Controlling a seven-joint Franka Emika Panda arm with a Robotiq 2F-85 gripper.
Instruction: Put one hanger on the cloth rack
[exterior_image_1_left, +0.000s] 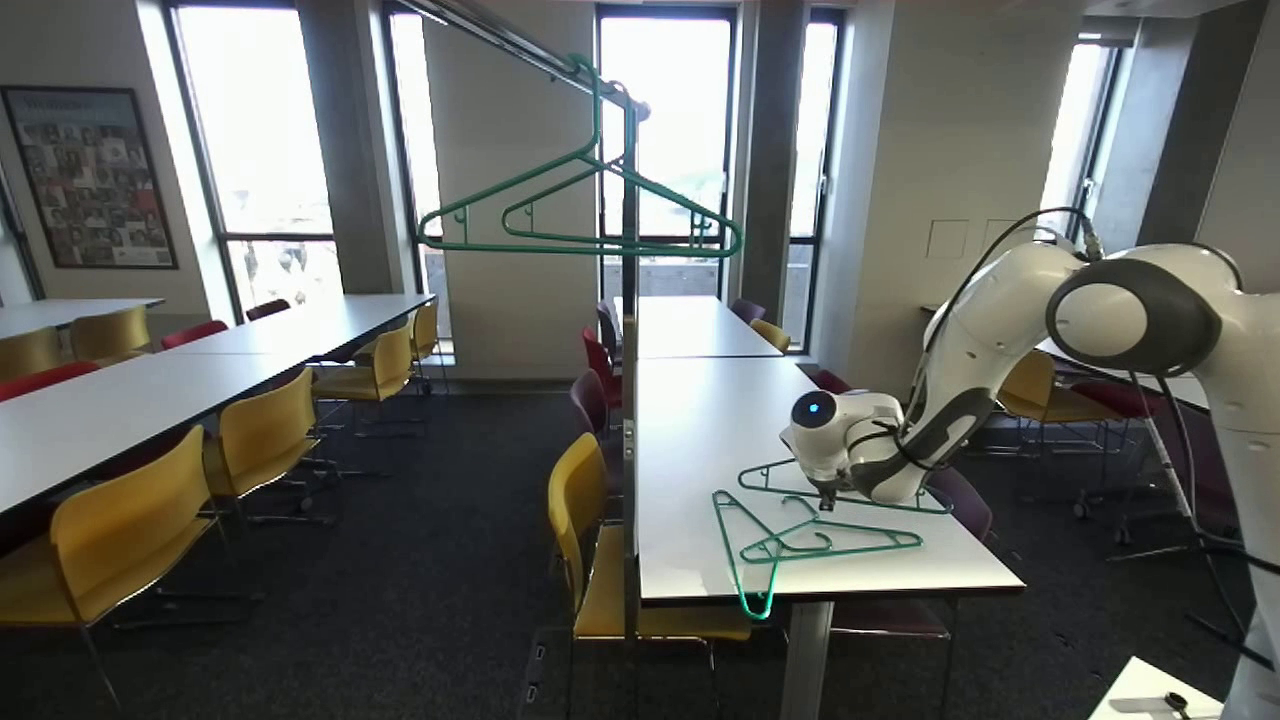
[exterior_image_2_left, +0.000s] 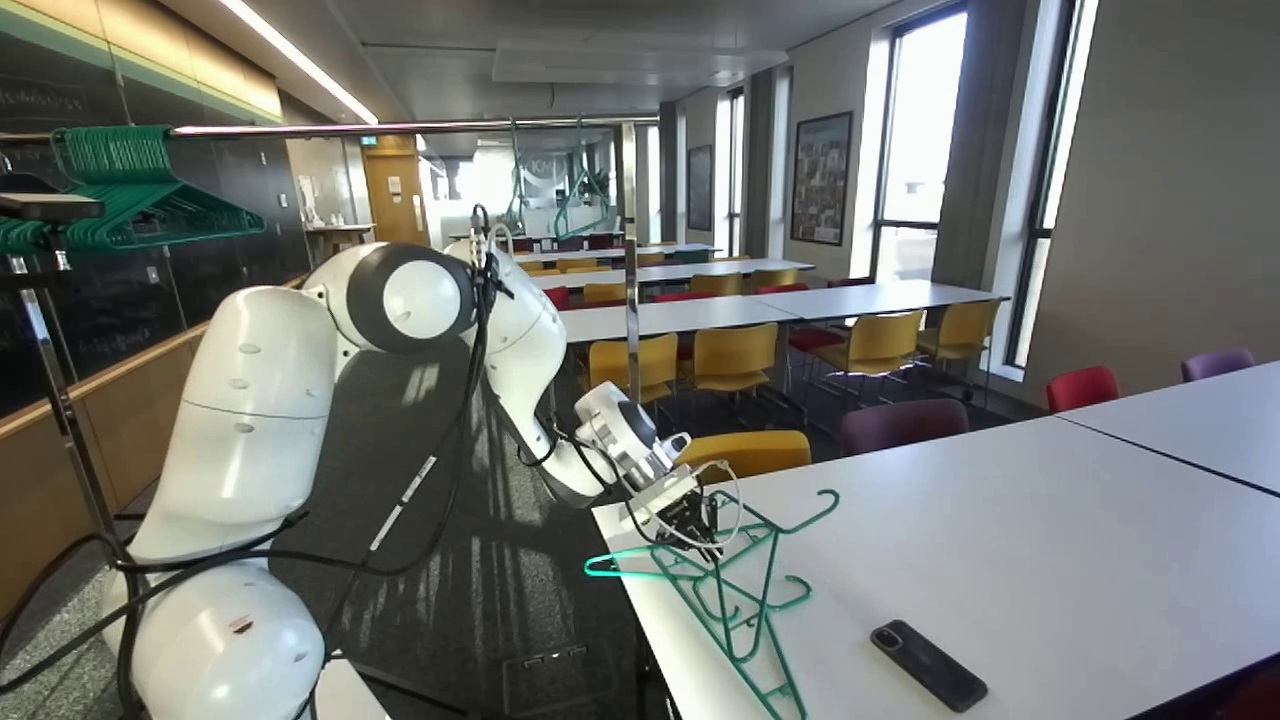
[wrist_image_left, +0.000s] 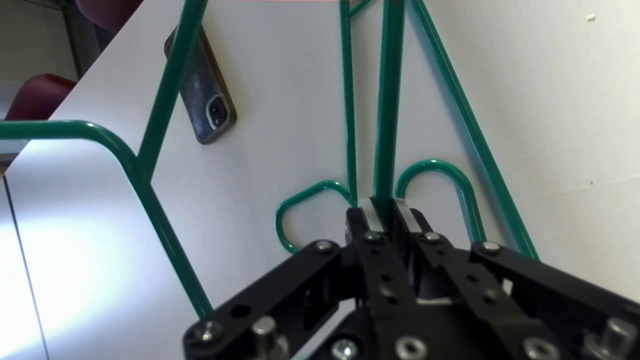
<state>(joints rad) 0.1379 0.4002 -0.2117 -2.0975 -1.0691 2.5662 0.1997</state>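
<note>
Over the white table (exterior_image_2_left: 1020, 520), the gripper (wrist_image_left: 384, 207) pinches a green hanger (wrist_image_left: 389, 110) by its long base bar, which runs nearly upright in the wrist view; its hook (wrist_image_left: 50, 130) points left.

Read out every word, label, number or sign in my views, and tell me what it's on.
"KMi" (faint, last letter's case unsure): far background wall or glass.
Wall posters: too blurred.
Dark board: writing too faint.
Door notice: too small.
Green sign near the door: too small.
Arm sticker: too small.
Phone: none visible.
</note>
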